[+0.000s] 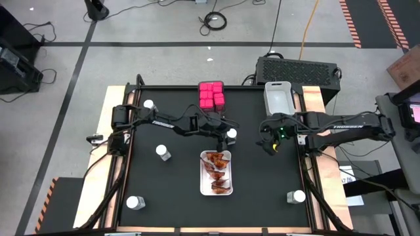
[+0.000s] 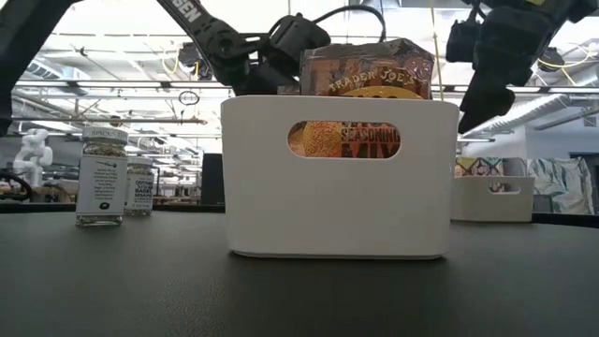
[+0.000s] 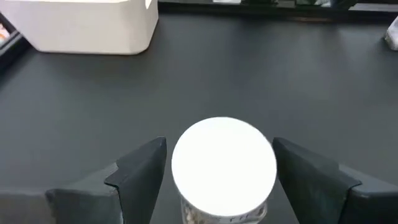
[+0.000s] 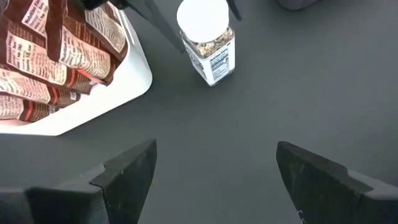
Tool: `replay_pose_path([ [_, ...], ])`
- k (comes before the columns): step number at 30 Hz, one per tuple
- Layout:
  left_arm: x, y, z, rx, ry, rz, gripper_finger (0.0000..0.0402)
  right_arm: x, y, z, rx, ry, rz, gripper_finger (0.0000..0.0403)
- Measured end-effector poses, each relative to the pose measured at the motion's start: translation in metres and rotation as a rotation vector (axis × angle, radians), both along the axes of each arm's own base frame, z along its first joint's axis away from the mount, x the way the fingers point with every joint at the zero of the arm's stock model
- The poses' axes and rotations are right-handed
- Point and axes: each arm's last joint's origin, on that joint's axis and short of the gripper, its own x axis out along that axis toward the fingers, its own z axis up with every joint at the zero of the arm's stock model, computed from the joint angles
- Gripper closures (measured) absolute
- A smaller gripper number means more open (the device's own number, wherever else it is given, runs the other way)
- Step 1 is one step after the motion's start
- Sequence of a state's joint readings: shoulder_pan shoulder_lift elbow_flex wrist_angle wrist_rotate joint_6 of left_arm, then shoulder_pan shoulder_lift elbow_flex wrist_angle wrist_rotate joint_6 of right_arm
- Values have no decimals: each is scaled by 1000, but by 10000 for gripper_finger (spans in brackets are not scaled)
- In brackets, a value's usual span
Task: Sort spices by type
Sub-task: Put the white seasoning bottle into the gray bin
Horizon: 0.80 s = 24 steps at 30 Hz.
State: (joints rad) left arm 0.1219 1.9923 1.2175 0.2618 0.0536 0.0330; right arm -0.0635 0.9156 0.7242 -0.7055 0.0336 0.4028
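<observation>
A clear spice jar with a white cap (image 1: 231, 134) (image 3: 224, 165) stands upright on the black table just beyond the white tray (image 1: 203, 172). My left gripper (image 1: 227, 135) (image 3: 221, 168) is open, with one finger on each side of the jar's cap. Crinkly red-orange packets (image 1: 217, 172) (image 4: 50, 56) lie in the tray. Several pink cube boxes (image 1: 211, 95) sit together at the far edge. My right gripper (image 1: 268, 143) (image 4: 214, 162) hovers open over bare table to the right of that jar (image 4: 206, 40), nothing between its fingers.
More white-capped jars stand at the far left (image 1: 149, 103), mid left (image 1: 163, 152), near left (image 1: 136, 203) and near right (image 1: 298, 195). An empty white bin (image 1: 278, 97) sits at the far right. In the low view the packets' container (image 2: 342, 206) blocks the middle.
</observation>
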Motion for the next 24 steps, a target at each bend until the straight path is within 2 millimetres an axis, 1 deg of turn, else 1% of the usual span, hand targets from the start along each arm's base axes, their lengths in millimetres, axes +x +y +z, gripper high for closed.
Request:
replay_pose_path([
  [3,0,0,0,1,-4,0,109,1,0,-1,9,3,5,78],
  [5,0,0,1,1,-8,0,117,1,0,-1,9,4,4,78],
  [8,0,0,0,0,4,1,143,1,0,-1,9,4,4,78],
  [12,-1,0,-1,0,11,2,193,1,0,-1,10,4,4,78],
  [15,1,0,2,1,5,2,195,1,0,-1,10,4,3,78],
  [18,7,1,13,11,-30,-1,195,1,0,-1,10,4,3,78],
  [21,16,3,32,38,-78,2,195,1,0,-1,10,5,3,78],
  [24,25,8,54,75,-93,52,195,1,0,-1,10,5,3,78],
])
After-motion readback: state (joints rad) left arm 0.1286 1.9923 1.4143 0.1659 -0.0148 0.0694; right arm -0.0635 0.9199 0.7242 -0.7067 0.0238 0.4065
